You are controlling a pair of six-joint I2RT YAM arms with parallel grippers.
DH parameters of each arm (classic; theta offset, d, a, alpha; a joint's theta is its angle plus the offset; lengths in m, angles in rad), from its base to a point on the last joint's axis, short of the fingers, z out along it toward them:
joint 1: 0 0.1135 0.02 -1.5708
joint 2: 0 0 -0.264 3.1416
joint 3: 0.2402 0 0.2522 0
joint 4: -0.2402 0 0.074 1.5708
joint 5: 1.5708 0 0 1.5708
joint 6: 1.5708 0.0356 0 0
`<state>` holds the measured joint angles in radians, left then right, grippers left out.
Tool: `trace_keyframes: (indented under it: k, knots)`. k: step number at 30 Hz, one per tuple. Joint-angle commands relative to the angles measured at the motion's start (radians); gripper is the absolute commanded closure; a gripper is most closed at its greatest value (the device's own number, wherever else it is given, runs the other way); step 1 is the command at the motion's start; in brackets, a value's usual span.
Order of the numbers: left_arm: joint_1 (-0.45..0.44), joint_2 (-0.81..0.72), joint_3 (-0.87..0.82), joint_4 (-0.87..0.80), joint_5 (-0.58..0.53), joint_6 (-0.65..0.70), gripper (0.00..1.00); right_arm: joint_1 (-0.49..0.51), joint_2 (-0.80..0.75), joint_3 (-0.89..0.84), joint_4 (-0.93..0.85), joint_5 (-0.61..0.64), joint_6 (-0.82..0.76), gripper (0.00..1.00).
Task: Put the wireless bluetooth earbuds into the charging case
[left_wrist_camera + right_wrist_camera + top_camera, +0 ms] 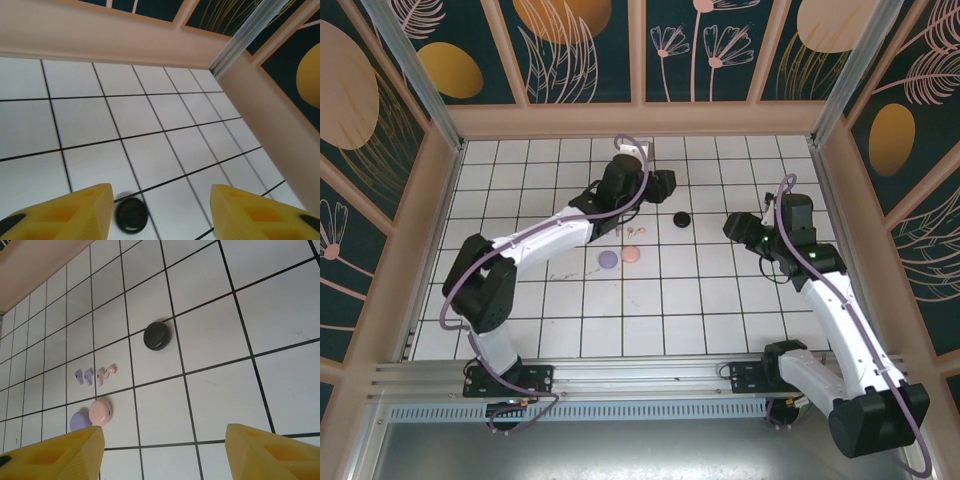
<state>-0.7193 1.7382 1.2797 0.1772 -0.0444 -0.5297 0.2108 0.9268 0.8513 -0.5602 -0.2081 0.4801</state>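
Top view, left gripper (pixel 663 186) and right gripper (pixel 732 226) either side of black case (pixel 682 218), earbuds (pixel 638 231) lay loose near closed pink case (pixel 631 255) and lilac case (pixel 608 260), left wrist, fingers (pixel 75 212) apart over black case (pixel 131 215), right wrist, fingers (pixel 55 455) apart, earbuds (pixel 88 376) outside every case

- White tiled tabletop (pixel 720 300), black grid lines.
- Dark teal floral wall panels (pixel 580 50) in pale wooden frames, far, left and right.
- Aluminium rail (pixel 650 378) along near edge.

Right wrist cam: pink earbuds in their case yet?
No, the pink earbuds lie loose on the table, apart from the pink case.
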Motion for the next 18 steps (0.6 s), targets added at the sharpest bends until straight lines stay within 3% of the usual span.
trace_keyframes:
  k: [1,7,11,12,14,16,18]
  knots:
    - [0.004,-0.077,-0.061,0.014,-0.048,0.072,0.44,0.030,-0.015,-0.039,0.040,-0.018,0.002,0.34]
    - [0.005,-0.199,-0.142,-0.012,-0.099,0.146,0.38,0.191,0.047,-0.074,0.128,0.110,0.086,0.34]
    - [0.006,-0.298,-0.226,0.024,-0.133,0.169,0.25,0.297,0.125,-0.069,0.161,0.199,0.142,0.34]
    - [0.006,-0.324,-0.252,0.041,-0.145,0.173,0.12,0.317,0.145,-0.063,0.166,0.213,0.157,0.35]
    - [0.008,-0.367,-0.291,0.064,-0.143,0.186,0.10,0.351,0.178,-0.049,0.174,0.242,0.180,0.35]
    - [0.009,-0.401,-0.326,0.074,-0.151,0.195,0.01,0.388,0.207,-0.029,0.180,0.271,0.201,0.35]
    - [0.009,-0.430,-0.346,0.068,-0.174,0.197,0.01,0.416,0.241,-0.007,0.181,0.294,0.213,0.35]
